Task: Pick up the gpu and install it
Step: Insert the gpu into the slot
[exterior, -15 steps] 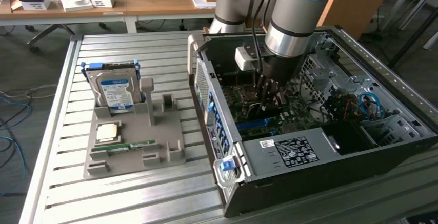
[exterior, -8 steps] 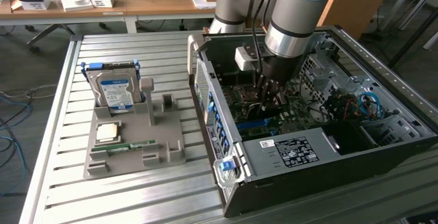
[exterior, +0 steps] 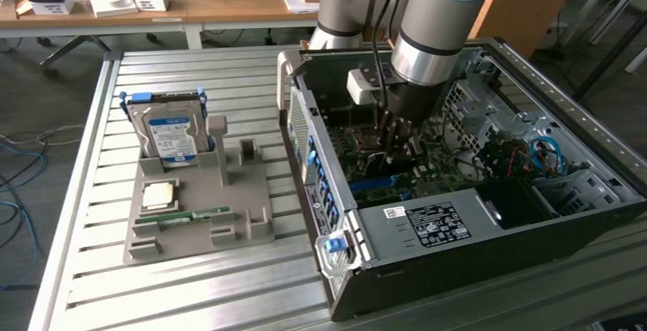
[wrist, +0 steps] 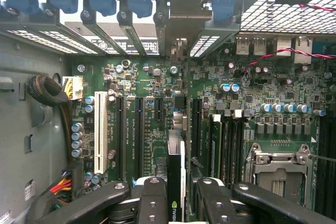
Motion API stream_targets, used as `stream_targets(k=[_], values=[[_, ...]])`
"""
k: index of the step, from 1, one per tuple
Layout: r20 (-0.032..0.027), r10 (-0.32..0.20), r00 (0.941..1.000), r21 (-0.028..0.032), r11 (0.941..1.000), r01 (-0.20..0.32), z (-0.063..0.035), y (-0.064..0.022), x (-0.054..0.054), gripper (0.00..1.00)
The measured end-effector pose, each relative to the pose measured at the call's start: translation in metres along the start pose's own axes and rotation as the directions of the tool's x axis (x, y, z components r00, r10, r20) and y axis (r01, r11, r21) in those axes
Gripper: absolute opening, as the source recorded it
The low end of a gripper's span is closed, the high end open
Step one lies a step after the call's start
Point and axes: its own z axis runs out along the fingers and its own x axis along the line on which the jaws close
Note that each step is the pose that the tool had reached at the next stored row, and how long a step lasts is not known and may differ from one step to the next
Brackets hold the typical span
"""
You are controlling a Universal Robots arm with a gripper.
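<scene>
Claw (wrist: 177,188): clamped on the gpu (wrist: 175,156), held edge-on.
Axis: gpu lay parallel to the motherboard slots (wrist: 122,135).

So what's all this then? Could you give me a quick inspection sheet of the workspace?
Surface: slatted metal table, bearing an open computer case and a grey holder.
Job's things: graphics card, edge-on over the main board and its slots.
Clutter: hard drive upright in the holder; memory stick lying in it.
Grippers: gripper shut on the graphics card, inside the case.
Cables: blue cables inside the case; loose cables beside the table.
Surroundings: wooden desks with boxes behind.
</scene>
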Motion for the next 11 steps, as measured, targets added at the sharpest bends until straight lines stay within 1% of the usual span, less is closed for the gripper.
stream_targets(k=[11], values=[[-0.0001,0.000,1.0000,0.0000,1.0000,0.000,0.0015,0.0003,0.0000,0.27]])
